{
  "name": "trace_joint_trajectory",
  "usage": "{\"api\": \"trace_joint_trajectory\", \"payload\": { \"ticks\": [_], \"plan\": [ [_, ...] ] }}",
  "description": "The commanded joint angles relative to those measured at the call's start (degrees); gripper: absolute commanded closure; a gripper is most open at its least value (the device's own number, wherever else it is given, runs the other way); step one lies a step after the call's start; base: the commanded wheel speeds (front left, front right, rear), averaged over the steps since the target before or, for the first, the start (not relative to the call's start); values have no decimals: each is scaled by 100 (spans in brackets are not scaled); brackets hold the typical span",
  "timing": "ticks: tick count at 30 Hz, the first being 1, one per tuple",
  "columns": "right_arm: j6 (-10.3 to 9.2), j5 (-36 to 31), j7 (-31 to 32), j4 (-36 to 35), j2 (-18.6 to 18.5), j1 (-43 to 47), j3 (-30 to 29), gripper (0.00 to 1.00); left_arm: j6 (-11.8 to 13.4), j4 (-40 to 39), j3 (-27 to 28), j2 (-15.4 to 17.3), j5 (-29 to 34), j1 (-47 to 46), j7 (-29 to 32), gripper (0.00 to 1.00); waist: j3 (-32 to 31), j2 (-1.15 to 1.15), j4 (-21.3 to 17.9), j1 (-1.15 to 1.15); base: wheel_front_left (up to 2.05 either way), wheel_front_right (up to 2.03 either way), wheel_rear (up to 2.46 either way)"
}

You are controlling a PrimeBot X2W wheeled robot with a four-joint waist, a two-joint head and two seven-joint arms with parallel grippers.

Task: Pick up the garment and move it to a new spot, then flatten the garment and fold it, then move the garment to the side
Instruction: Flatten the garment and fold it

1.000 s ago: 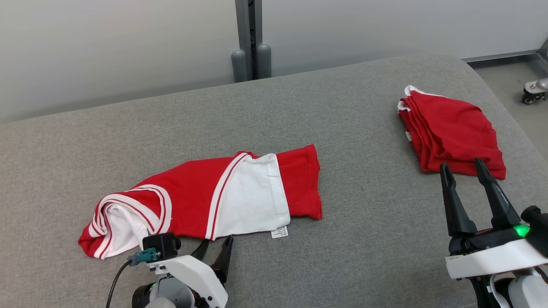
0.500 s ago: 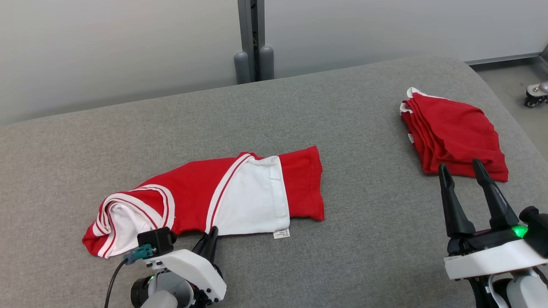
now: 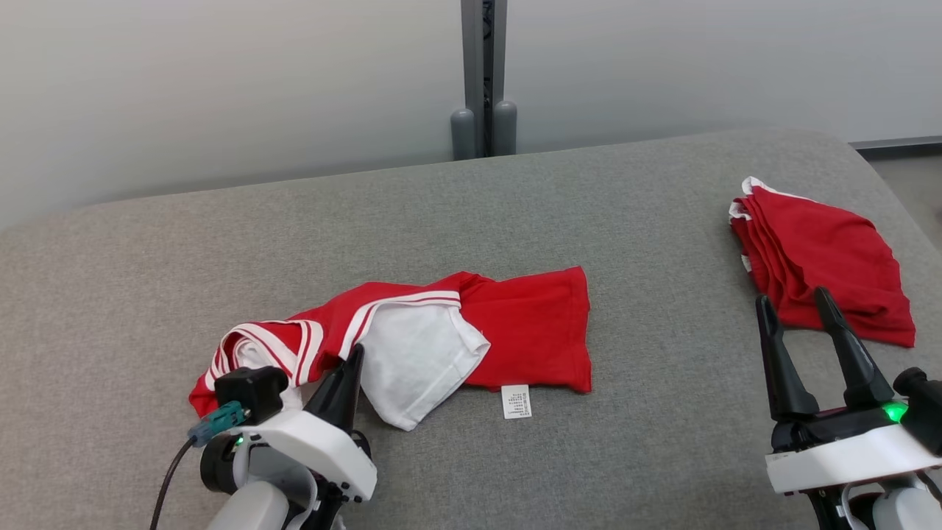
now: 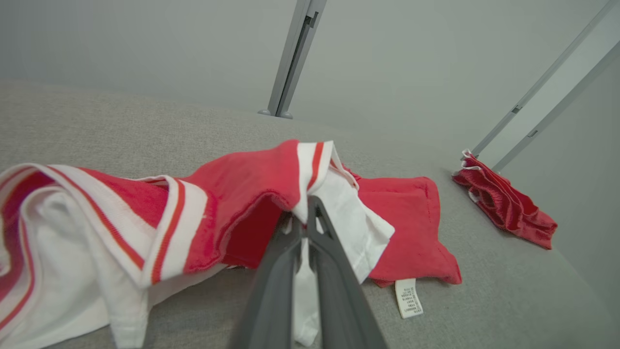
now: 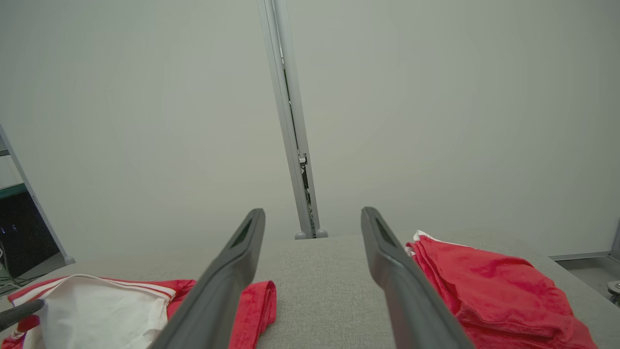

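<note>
A red and white garment [image 3: 530, 338] lies crumpled near the middle of the grey fabric-covered table [image 3: 589, 206], its long axis running left to right in the head view. Its right part is plain red and lies flat, with a small white label [image 3: 515, 401] sticking out from its near edge onto the table. Its left part is bunched, showing white lining and red-and-white striped trim. The left claw [image 3: 355, 352] sits at the near edge of this bunched part with its 2 dark fingers pressed together, pinching the cloth. In the left wrist view the left claw [image 4: 308, 206] grips a fold of the garment [image 4: 242, 179] where the striped hem meets the white lining. A strip of white cloth shows between the fingers, and the fold stands up off the table like a small tent. The label [image 4: 408, 297] lies to the right of that grip. The right claw [image 3: 791, 298] is at the table's right side, its 2 fingers spread wide and holding nothing; the right wrist view shows the right claw [image 5: 312, 213] equally spread. Just beyond it lies a second garment, folded and mostly red [image 3: 824, 258], well apart from the first. A grey post [image 3: 483, 73] stands against the pale wall behind the table.
</note>
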Motion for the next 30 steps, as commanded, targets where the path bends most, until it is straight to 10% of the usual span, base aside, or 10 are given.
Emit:
{"api": "trace_joint_trajectory", "payload": {
  "ticks": [1, 18, 29, 30],
  "plan": [
    [1, -20, -26, -4, 8, 59, -14, 0, 57, -363, 36, 160, -65, 233, 179, 100, -88, 0, 148, 0, 0, 0, 0],
    [1, -58, -26, 7, -5, 232, -58, 0, 1241, -4006, 461, 2248, -550, 2283, 2659, 100, -235, 0, 462, 0, 0, 0, 0],
    [1, -41, -26, 43, -74, 247, -83, 0, 2071, -4306, 754, 2750, -637, 2993, 3307, 100, -193, 0, 512, 0, 0, 0, 0],
    [1, -43, -26, 57, -69, 243, -82, 0, 2031, -4238, 699, 2667, -704, 2992, 3346, 73, -192, 0, 515, 0, 0, 0, 0]
  ]
}}
